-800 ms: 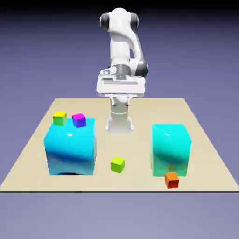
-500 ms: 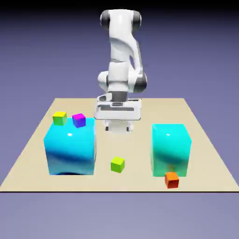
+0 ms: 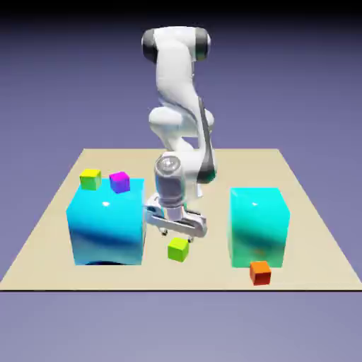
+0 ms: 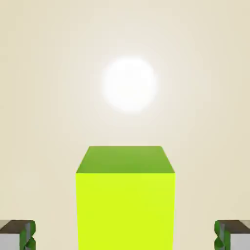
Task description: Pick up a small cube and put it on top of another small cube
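Note:
The small lime-green cube (image 3: 178, 249) lies on the table between the two big cyan blocks. My gripper (image 3: 177, 233) hangs just above it, open. In the hand view the lime cube (image 4: 125, 200) fills the lower middle, and the two grey fingertips (image 4: 17, 234) stand wide apart at the bottom corners, clear of its sides. The gripper (image 4: 125, 235) holds nothing. The orange-red cube (image 3: 260, 272) sits at the table's front edge, just in front of the cyan block on the exterior view's right.
A big cyan block (image 3: 107, 220) stands close on the exterior view's left of the gripper, another (image 3: 259, 226) on its right. A purple cube (image 3: 119, 182) and a yellower-green cube (image 3: 90, 179) sit on top of the left block. The tan table (image 3: 304, 205) ends just past the orange-red cube.
The arm has come forward and down from high near its base until the gripper sits right over the lime cube. No cube has moved.

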